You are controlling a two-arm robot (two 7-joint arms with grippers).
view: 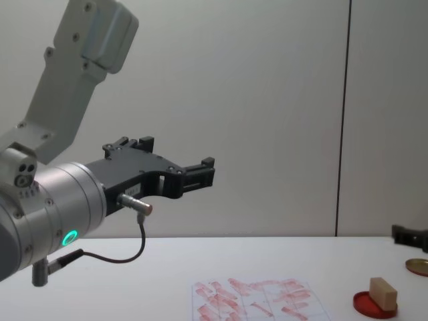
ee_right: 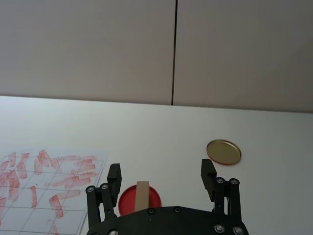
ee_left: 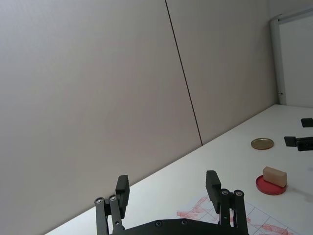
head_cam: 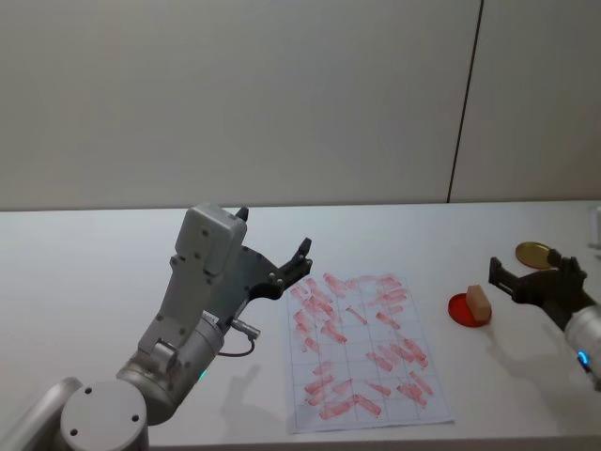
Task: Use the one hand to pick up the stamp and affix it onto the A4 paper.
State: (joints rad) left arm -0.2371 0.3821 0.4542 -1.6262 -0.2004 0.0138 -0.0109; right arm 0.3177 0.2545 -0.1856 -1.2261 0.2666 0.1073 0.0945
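White table point(head_cam: 94, 282); A4 paper point(head_cam: 362, 352) lies flat at centre, its grid covered in smeared red marks. Left gripper point(ee_left: 167, 182), green-lit ring, is raised off the table at 10 o'clock of the sheet, fingers spread, nothing between them. Right gripper point(ee_right: 161, 170), blue-lit ring, sits at 3 o'clock of the red ink pad point(head_cam: 460, 310), near but apart, fingers spread and empty; gold lid point(head_cam: 532, 252) at 1 o'clock of the pad; stamp point(head_cam: 479, 301) stands on the pad, at 3 o'clock of the paper.
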